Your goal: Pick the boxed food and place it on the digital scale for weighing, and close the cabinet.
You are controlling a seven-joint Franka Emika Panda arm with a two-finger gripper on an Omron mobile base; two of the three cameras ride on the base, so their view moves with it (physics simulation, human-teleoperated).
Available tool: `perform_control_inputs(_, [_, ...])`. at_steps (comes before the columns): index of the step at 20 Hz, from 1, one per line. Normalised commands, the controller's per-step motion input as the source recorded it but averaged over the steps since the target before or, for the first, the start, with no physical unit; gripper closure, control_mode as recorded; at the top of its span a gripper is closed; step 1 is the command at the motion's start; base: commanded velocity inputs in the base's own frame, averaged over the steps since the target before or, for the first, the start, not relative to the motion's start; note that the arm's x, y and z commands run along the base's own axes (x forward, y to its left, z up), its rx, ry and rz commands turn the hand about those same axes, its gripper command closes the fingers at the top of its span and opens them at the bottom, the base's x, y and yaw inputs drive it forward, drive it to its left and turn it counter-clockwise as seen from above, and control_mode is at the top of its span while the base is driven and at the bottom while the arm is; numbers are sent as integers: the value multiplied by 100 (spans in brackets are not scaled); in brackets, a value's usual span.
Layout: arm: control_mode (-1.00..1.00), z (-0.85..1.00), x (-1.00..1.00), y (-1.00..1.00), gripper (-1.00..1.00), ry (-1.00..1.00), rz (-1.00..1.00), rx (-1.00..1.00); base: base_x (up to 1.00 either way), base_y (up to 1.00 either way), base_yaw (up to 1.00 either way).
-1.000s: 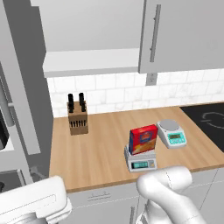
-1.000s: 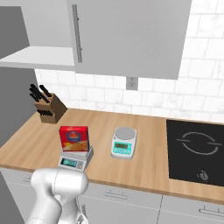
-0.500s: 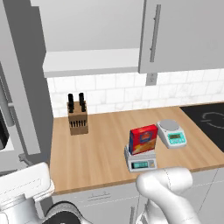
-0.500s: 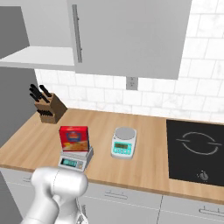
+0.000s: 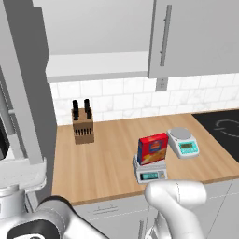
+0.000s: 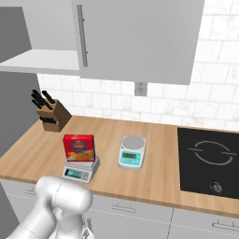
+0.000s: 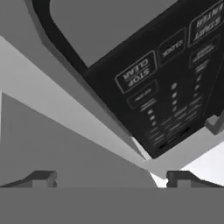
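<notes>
The boxed food [image 5: 152, 148] [image 6: 79, 147], a red carton with a yellow-orange picture, stands upright on the digital scale [image 5: 150, 174] [image 6: 80, 172] near the counter's front edge. The grey upper cabinet [image 5: 93, 65] [image 6: 37, 60] is open on its left side, with a bare shelf showing. Its right door [image 5: 196, 37] [image 6: 140, 37] is shut behind a long bar handle. My gripper [image 7: 111, 177] is open, with its fingertips [image 7: 41, 178] wide apart and nothing between them. It points at a dark appliance control panel [image 7: 166, 87], far left of the scale.
A round-pan scale [image 5: 183, 141] [image 6: 132, 151] sits just right of the boxed food. A knife block [image 5: 82, 125] [image 6: 51, 114] stands at the back left of the wooden counter [image 5: 107, 163]. A black cooktop [image 5: 221, 130] [image 6: 210, 158] lies at the right.
At the lower left of the left base view the arm's white hand has risen and a dark joint has come into sight. The carton and scales have not moved.
</notes>
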Motion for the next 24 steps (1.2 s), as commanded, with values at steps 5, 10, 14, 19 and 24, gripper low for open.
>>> perform_control_inputs(5, [-100,46,0,-96,-100,-19,0,61,0,0,0])
perform_control_inputs(10, [-100,80,1,-93,-100,6,0,29,0,0,0])
perform_control_inputs(14, [-100,37,57,-97,-100,54,0,8,0,0,0])
perform_control_inputs(19, [-100,0,100,-98,-100,70,0,1,0,0,0])
perform_control_inputs(24, [-100,0,100,-100,-100,48,0,7,0,0,0])
